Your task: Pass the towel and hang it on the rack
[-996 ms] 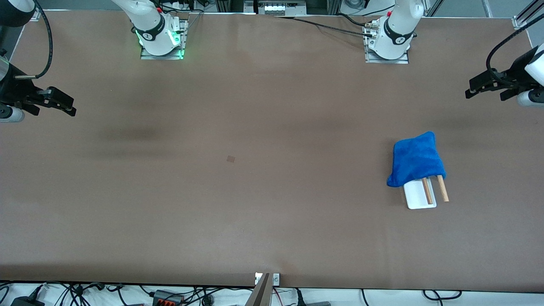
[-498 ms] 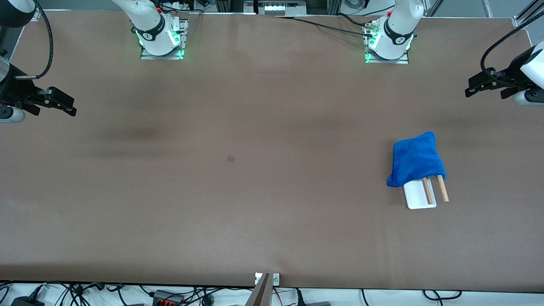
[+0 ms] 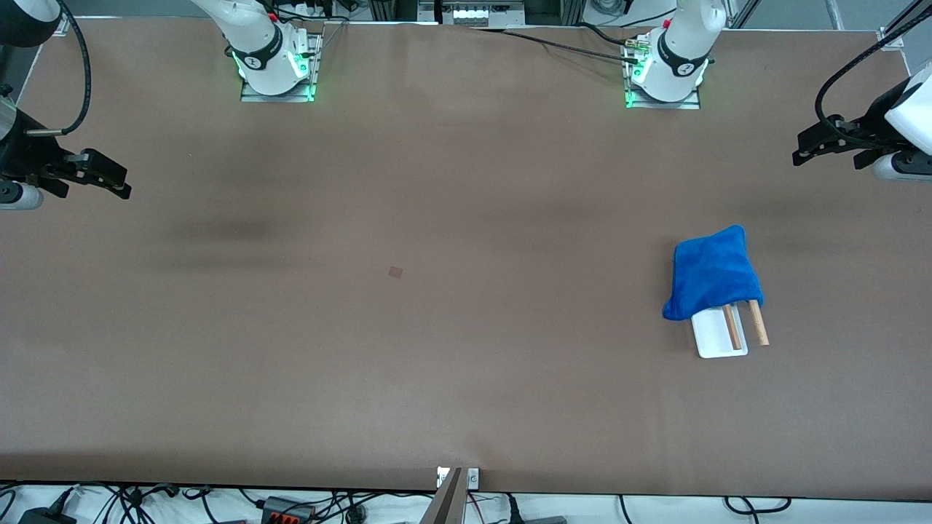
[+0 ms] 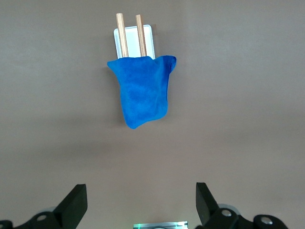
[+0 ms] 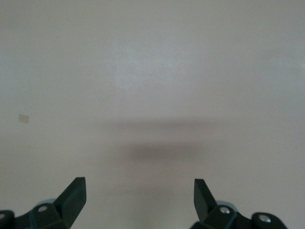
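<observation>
Right claw (image 3: 109,182), mid-left edge of front frame: open, empty, waiting over bare bench (image 3: 408,349). Towel (image 3: 713,273), right of centre: draped on rack (image 3: 721,336), rods' long axis running up-down in frame. Left claw (image 3: 819,142), upper right: open, empty, the nearer arm. Towel hides the rack's bracket and upper rods.
</observation>
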